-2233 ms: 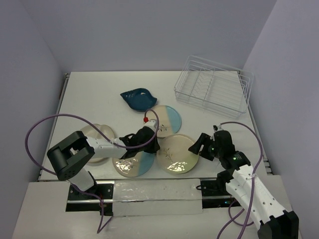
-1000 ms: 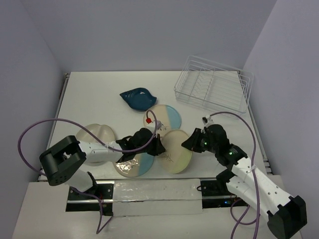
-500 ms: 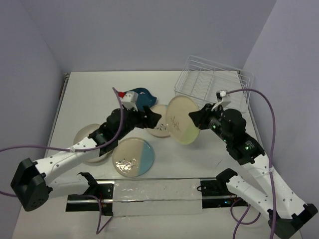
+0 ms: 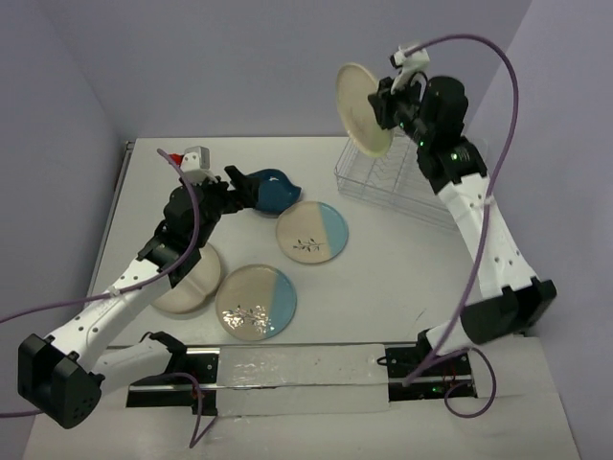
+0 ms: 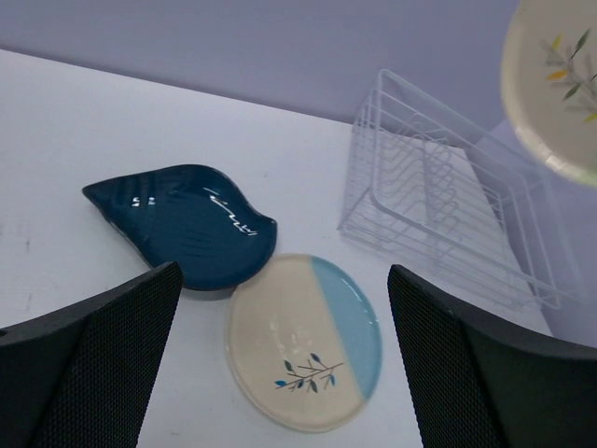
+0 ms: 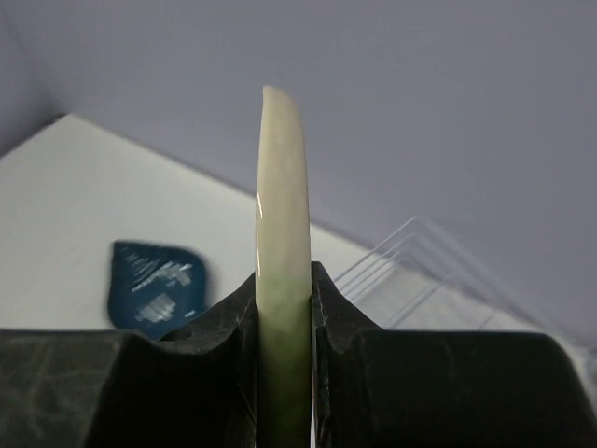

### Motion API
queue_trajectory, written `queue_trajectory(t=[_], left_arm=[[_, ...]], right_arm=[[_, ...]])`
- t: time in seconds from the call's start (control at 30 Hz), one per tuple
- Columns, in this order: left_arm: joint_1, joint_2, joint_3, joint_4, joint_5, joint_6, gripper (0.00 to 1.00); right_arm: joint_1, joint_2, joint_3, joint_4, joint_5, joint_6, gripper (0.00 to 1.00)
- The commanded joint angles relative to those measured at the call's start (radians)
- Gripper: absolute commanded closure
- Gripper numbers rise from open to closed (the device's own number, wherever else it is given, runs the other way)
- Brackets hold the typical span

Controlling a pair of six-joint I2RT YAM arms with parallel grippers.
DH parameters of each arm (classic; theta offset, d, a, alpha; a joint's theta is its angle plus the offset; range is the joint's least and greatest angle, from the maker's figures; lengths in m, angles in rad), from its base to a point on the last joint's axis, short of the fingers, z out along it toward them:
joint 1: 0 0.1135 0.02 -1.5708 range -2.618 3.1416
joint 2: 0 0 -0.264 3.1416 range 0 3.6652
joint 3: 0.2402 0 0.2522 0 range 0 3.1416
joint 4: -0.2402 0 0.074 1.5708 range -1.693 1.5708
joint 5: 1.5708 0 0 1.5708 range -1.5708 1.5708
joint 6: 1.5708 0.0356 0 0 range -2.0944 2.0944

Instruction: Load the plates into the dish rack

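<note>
From above: right end effector [image 4: 388,101] clenched on the rim of the green-and-cream plate [image 4: 362,107], holding it on edge, high up by the far corner of the dish rack [image 4: 412,177]. No plates in the rack's slots yet. Best to keep the plate upright, line its edge with a gap between prongs, lower slowly, and release only once seated. Left end effector [image 4: 235,187] hovering just beside the dark blue leaf-shaped dish [image 4: 266,190]. Flat on the desk [image 4: 383,278]: blue-half plate [image 4: 312,233], second blue-half plate [image 4: 256,302], cream divided plate [image 4: 187,283].

Left wrist view: fingers [image 5: 93,373] spread wide, grasping nothing — leaf-shaped dish and one blue-half plate below, bare wire rack beyond.

Right wrist view: plate seen edge-on, pinched between both pads — rack wires blurred behind.
</note>
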Motion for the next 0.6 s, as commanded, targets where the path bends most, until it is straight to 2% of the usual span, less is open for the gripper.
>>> queue_trajectory(t=[0.0, 0.1, 0.2, 0.33, 0.43, 0.57], left_arm=[[0.034, 0.045, 0.069, -0.012, -0.033, 0.061, 0.01], [0.054, 0.072, 0.072, -0.001, -0.039, 0.089, 0.01], [0.069, 0.105, 0.079, -0.006, -0.043, 0.098, 0.01], [0.083, 0.159, 0.094, -0.046, -0.031, 0.107, 0.01], [0.087, 0.180, 0.100, -0.068, -0.039, 0.105, 0.01], [0.088, 0.199, 0.088, -0.053, -0.017, 0.112, 0.01]], right_arm=[[-0.088, 0.187, 0.282, 0.071, -0.155, -0.328, 1.00], [-0.110, 0.306, 0.413, 0.045, -0.186, -0.485, 1.00], [-0.137, 0.426, 0.547, 0.033, -0.243, -0.507, 1.00], [-0.194, 0.575, 0.751, -0.056, -0.327, -0.637, 1.00], [-0.235, 0.592, 0.772, -0.101, -0.383, -0.752, 1.00], [-0.262, 0.568, 0.681, -0.138, -0.440, -0.803, 1.00]])
